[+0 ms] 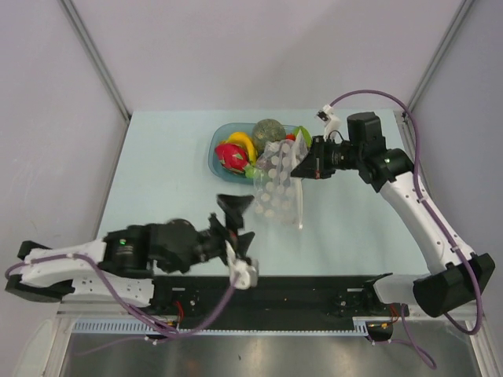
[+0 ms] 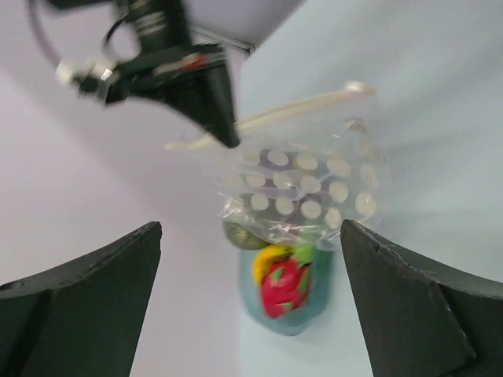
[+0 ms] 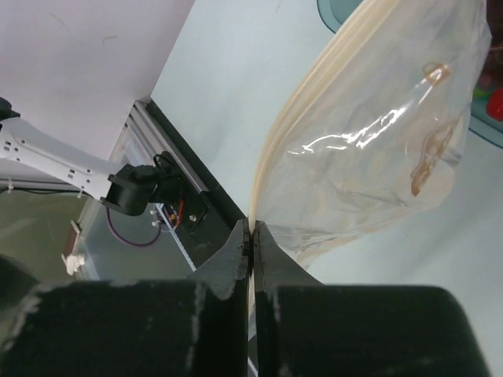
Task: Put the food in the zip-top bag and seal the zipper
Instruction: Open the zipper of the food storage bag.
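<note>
On table (image 1: 157, 196), fruit-filled blue bowl (image 1: 214, 154); right pincer (image 3: 251, 232) tight on zipper (image 3: 272, 148) of dotted bag (image 1: 277, 185), left pincer (image 1: 240, 221) apart.

Blue bowl (image 1: 214, 154) — dragon fruit (image 1: 231, 157), banana (image 1: 242, 141) inside

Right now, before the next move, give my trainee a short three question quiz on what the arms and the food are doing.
1. True or false: the left gripper is open and holds nothing.
2. What does the right gripper pinch? A the banana; B the zipper of the zip-top bag; C the dragon fruit.
3. Where does the grey-green ball sit?
Key: 1 true; 2 B; 3 in the blue bowl.
</note>
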